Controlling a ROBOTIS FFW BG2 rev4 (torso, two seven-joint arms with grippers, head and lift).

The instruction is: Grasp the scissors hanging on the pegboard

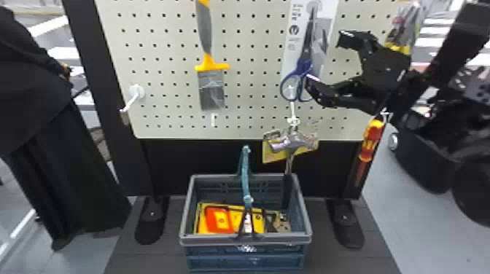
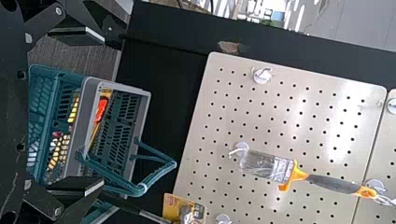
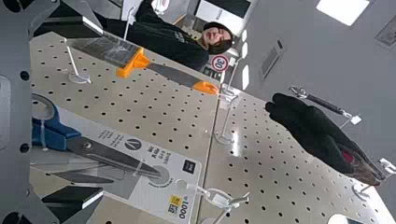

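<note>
The pegboard was pale grey, dotted all over with an even grid of small dark holes. On it, the scissors had blue handles and dark grey blades, tied to a white card with dark print. Near the pegboard's middle, the brush showed a grey handle and a yellow-orange collar. At the pegboard's lower right corner hung a red and yellow screwdriver. Below the pegboard, the basket was blue with a grey rim and a teal handle, holding a yellow and orange packet.
</note>
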